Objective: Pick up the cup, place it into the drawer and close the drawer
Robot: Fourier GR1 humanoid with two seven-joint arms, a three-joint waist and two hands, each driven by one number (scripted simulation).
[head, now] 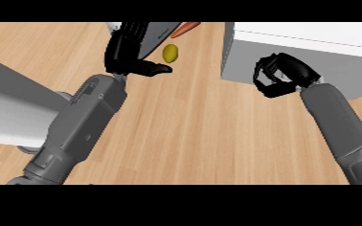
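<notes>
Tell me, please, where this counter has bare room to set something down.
The widest bare wood of the counter lies mid-view, between the left forearm and right forearm, below the yellow-green fruit. A narrower strip runs between that fruit and the white cabinet. Crowded: the top by the left hand, where fruit, orange piece and grey slab sit close.

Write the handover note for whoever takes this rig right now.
Left hand: open, holds nothing, far out over the counter beside a yellow-green fruit.
Right hand: fingers curled, nothing seen in it, at the grey front of the drawer unit.
Cup: not in view; cannot tell whether it is inside.
Done: nothing can be confirmed from this view.
Left: check that the cup is in and the drawer is fully shut.
</notes>
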